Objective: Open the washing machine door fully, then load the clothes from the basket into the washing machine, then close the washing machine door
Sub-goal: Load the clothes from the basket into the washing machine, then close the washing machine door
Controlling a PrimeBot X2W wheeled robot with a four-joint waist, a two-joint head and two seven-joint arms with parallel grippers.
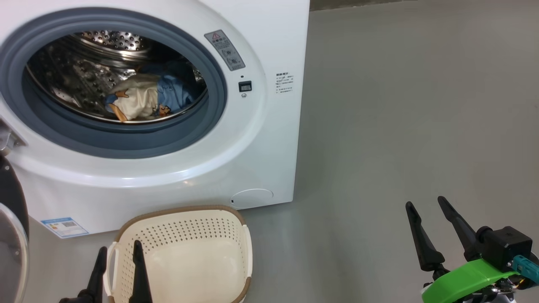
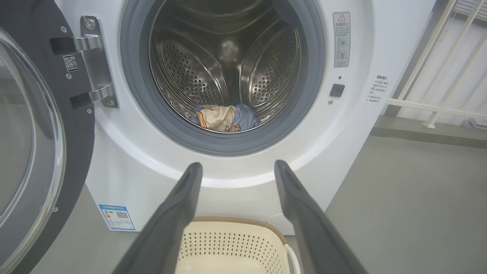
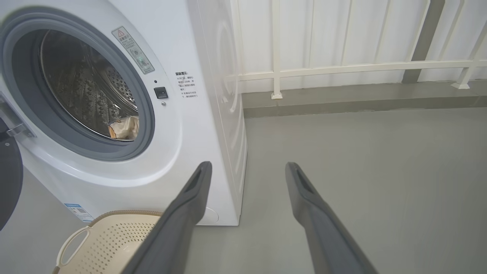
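The white washing machine (image 1: 261,139) stands with its round black-rimmed door (image 2: 34,125) swung wide to the left on its metal hinge (image 2: 95,62). The clothes (image 1: 145,99), cream and light blue with orange, lie at the bottom of the steel drum (image 2: 190,72). In front of the machine sits the cream basket (image 1: 189,256) with nothing in it. My left gripper (image 1: 119,250) hangs open over the basket's left handle, its fingers empty. My right gripper (image 1: 425,202) is open above the bare floor to the right, well away from the machine.
Grey floor (image 1: 400,118) stretches to the right of the machine. A white railing (image 3: 342,68) and a low kerb run behind it. The open door (image 1: 12,235) stands at the far left, close to my left arm.
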